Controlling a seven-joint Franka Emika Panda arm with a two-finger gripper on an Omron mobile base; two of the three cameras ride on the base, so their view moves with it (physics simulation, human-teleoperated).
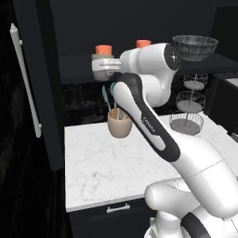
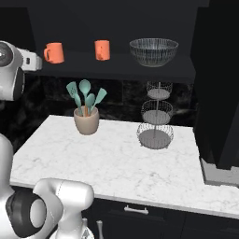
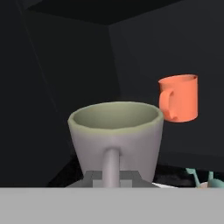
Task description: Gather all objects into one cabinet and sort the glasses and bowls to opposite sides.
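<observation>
We see end effector clamped on handle of grey-beige mug at black cabinet shelf; bright orange mug just beyond; dark mesh-patterned bowl further right.

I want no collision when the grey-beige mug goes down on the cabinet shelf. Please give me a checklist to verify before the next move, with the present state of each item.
1. Gripper shut on the grey-beige mug by its handle: ok.
2. Mug upright, mouth up: ok.
3. Cabinet door swung open: ok.
4. Nearest orange mug apart from the held mug: ok.
5. Bowl at the far end of the shelf from the mugs: ok.
6. Gap between mug base and shelf: cannot tell.
</observation>
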